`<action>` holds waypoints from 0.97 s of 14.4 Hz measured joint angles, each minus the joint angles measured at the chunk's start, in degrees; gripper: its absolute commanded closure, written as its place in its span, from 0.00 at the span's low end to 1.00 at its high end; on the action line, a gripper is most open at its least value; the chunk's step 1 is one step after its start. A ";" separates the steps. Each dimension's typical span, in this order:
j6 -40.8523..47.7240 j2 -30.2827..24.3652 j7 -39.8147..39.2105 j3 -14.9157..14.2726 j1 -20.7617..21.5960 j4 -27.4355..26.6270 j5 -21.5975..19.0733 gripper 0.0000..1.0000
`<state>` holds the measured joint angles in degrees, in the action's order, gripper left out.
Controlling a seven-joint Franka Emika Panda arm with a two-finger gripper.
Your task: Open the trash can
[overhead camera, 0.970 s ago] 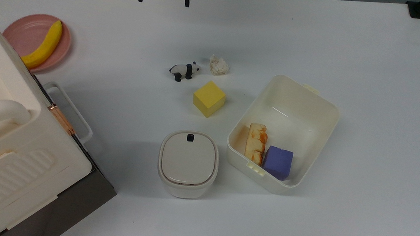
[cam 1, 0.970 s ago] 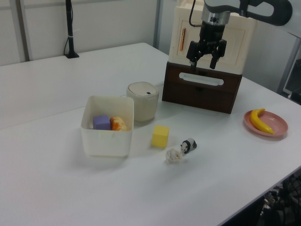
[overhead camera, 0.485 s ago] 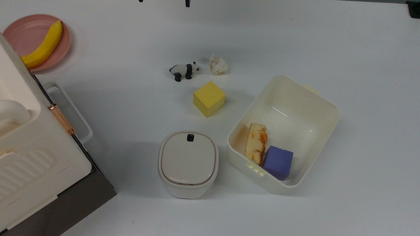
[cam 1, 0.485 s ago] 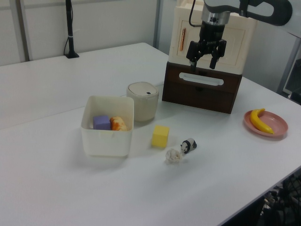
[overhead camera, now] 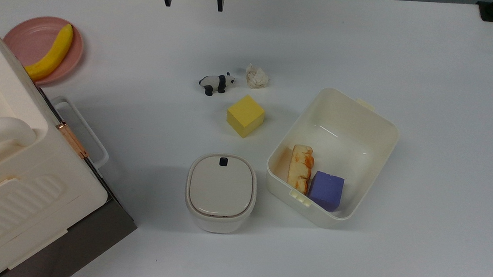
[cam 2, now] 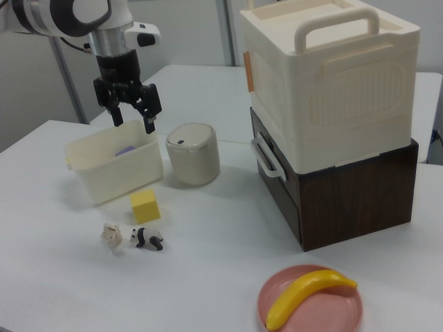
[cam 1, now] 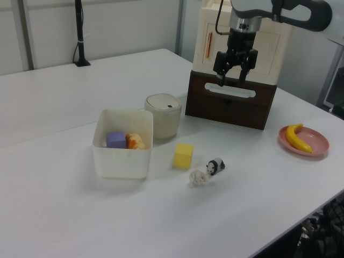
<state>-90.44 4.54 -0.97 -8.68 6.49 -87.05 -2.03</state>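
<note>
Beige is the flat lid of the trash can (overhead camera: 220, 192), and it is closed, with the small black button (overhead camera: 223, 161) at the lid's upper edge in the top view. The can stands on the white counter (overhead camera: 428, 126), just beside the cream tub (overhead camera: 379, 127) and near the yellow cube (overhead camera: 245, 115). The jaws of the gripper (overhead camera: 193, 0) are spread and hold nothing; the gripper hangs high above the counter, well apart from the can.

I think the main risk is the aim. The button is small, so a finger that comes down beside it would press only the lid and nothing would open. A push that is not straight down could also slide or tip the light can toward the tub. On the way, a low path may knock the panda figure (overhead camera: 215, 83), the crumpled paper (overhead camera: 256, 77) or the cube. Spread fingers may also straddle the button instead of pressing it.
</note>
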 measured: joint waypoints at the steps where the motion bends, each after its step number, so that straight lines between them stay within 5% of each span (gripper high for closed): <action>1: 0.00 0.00 -0.97 0.02 0.03 -0.18 0.00 1.00; 8: -2.88 1.09 -1.65 0.11 1.01 -0.39 -0.05 1.00; 14: -17.77 7.10 -1.65 0.14 3.24 -0.27 -1.21 1.00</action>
<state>-108.21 11.64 -2.62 -8.54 9.73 -87.32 -3.24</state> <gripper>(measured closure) 0.991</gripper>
